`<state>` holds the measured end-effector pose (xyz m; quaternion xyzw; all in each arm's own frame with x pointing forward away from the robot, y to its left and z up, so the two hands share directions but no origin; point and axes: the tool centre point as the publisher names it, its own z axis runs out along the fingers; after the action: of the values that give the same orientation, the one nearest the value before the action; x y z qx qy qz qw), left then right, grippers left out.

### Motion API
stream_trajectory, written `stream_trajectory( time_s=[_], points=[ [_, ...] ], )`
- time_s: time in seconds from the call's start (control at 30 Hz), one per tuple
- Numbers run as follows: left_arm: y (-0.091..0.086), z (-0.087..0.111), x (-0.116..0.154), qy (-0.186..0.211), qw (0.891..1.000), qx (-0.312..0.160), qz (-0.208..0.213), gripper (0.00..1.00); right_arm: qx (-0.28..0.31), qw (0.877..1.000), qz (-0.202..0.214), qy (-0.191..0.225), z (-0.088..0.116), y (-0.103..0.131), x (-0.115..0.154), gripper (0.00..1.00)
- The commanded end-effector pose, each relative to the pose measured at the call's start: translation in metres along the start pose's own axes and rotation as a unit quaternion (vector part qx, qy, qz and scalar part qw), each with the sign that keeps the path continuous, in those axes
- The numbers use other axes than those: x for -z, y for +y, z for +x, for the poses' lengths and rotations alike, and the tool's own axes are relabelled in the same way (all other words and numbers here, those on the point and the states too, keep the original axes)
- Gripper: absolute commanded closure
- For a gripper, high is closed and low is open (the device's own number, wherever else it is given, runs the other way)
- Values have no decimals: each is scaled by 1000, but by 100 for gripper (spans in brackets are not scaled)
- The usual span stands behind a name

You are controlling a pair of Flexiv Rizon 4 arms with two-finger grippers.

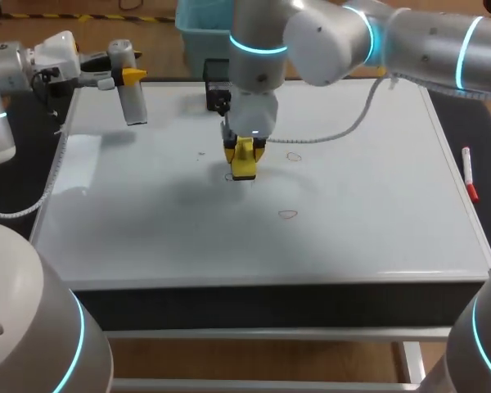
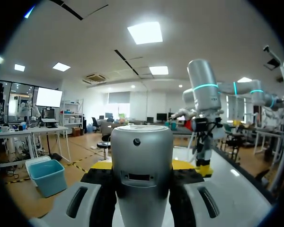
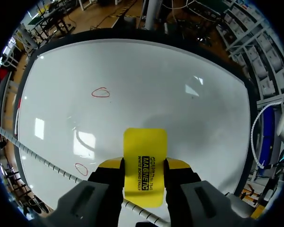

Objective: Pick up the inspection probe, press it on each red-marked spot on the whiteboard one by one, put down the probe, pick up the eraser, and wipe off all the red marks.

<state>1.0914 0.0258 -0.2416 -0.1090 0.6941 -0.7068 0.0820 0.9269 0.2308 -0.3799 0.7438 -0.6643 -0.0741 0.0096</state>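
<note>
My right gripper [image 1: 244, 154] is shut on the yellow eraser [image 1: 244, 168], which stands on the whiteboard [image 1: 368, 237] near its middle. In the right wrist view the eraser [image 3: 145, 146] sits between the fingers of the gripper [image 3: 144, 166]. One red mark [image 1: 293, 155] lies right of the eraser, another red mark [image 1: 287, 214] lies nearer the front, and a third shows at the eraser's left edge. My left gripper [image 1: 132, 78] is shut on the upright silver probe [image 1: 131, 98] over the board's far left corner. In the left wrist view the probe [image 2: 142, 151] fills the gripper [image 2: 143, 166].
A red marker pen [image 1: 468, 173] lies off the board's right edge. A black box [image 1: 217, 92] sits at the board's far edge behind the right gripper. A grey cable [image 1: 344, 131] from the right arm trails over the board's far half.
</note>
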Motion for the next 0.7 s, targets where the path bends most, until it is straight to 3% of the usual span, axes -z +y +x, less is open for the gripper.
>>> stream_trajectory(
  time_s=[0.03, 0.7],
  points=[
    [-1, -1, 0, 1, 1000, 0, 0, 100, 8, 1000, 0, 9, -12, -4, -9, 100],
    [-1, -1, 0, 1, 1000, 0, 0, 100, 33, 999, -19, 19, -39, 0, -37, 100]
  ],
)
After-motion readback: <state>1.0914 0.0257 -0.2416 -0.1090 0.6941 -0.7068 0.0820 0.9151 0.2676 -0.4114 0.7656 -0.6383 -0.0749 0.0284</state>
